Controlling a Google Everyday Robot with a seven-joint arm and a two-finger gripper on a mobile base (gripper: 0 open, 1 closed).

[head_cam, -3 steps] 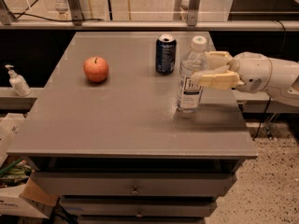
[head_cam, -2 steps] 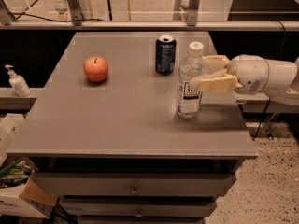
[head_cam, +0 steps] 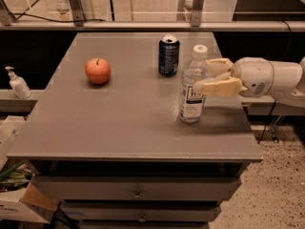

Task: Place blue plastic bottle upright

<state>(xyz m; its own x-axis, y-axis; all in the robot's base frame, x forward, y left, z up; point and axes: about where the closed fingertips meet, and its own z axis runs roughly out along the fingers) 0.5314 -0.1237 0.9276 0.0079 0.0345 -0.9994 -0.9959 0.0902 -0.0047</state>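
blue plastic bottle [head_cam: 192, 92]: a clear, ribbed plastic cylinder is standing upright on the bench. it is narrowing at a rounded shoulder to a white screw cap [head_cam: 199, 51]. a white label with dark blue print is wrapping its lower body, and the wall above the label is looking see-through.
bottle's place: it is standing on the right half of the bench, in front of and just to the right of the soda can without touching it, and well apart from the apple.
end effector [head_cam: 202, 75]: cream-coloured, blunt, matte plastic is reaching in from the right at the bottle's shoulder height and overlapping the bottle's right side. i cannot tell whether it is pinching the bottle or spread around it.
arm [head_cam: 267, 78]: a smooth, rounded white casing is lying roughly level past the bench's right edge.
bench [head_cam: 119, 123]: a flat, matte grey rectangular top with a thin front lip is carrying the bottle, can and apple.
soda can [head_cam: 168, 55]: a dark blue metal cylinder with a silver top is standing upright near the back middle.
apple [head_cam: 98, 70]: a round red-orange fruit with glossy skin and a short stem is sitting on the left half.
drawers [head_cam: 137, 194]: grey fronts with small round knobs are sitting under the top.
pump bottle [head_cam: 18, 84]: a small white dispenser is standing on a ledge left of the bench.
floor [head_cam: 271, 190]: speckled stone is showing at lower right.
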